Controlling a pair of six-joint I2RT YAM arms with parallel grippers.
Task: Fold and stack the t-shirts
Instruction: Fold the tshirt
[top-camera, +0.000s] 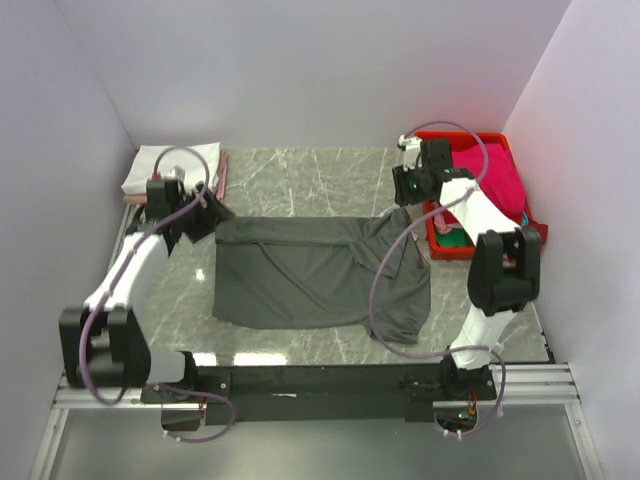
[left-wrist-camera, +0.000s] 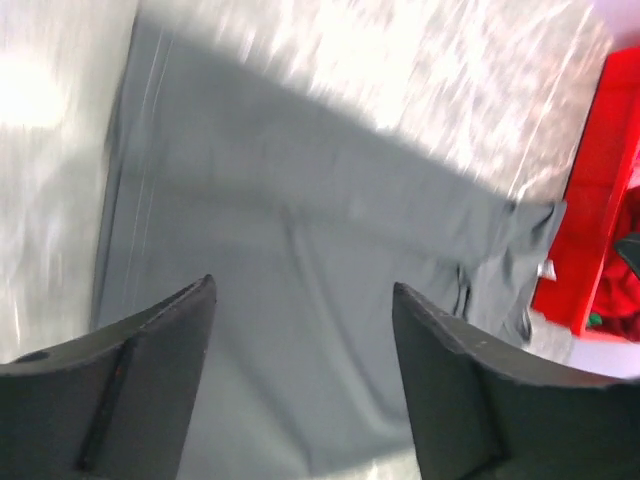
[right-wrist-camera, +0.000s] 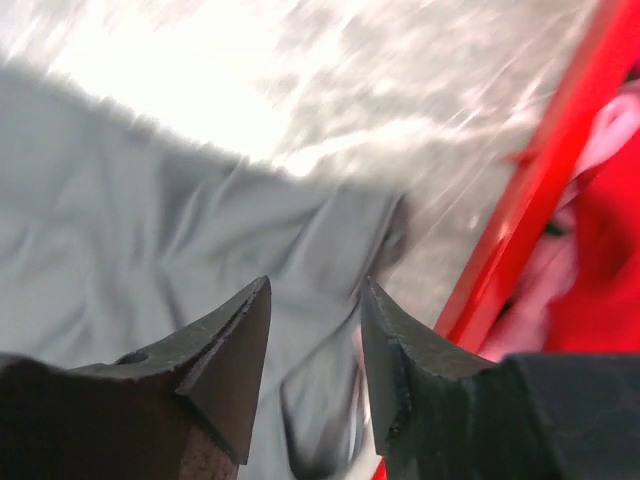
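Observation:
A dark charcoal-grey t-shirt (top-camera: 300, 275) lies spread on the marble table, one side bunched toward the right (top-camera: 405, 300). My left gripper (top-camera: 205, 205) hovers at the shirt's far left corner. In the left wrist view it (left-wrist-camera: 302, 285) is open, with the grey cloth (left-wrist-camera: 300, 230) below it and nothing between its fingers. My right gripper (top-camera: 405, 195) hangs over the shirt's far right corner beside the crate. In the right wrist view it (right-wrist-camera: 316, 282) stands open with a narrower gap above the rumpled grey cloth (right-wrist-camera: 150, 230). Both wrist views are motion-blurred.
A folded stack with a white t-shirt (top-camera: 170, 165) on top sits at the far left corner. A red crate (top-camera: 500, 140) at the far right holds a magenta t-shirt (top-camera: 490, 175) and a green one (top-camera: 455, 238). White walls close in three sides.

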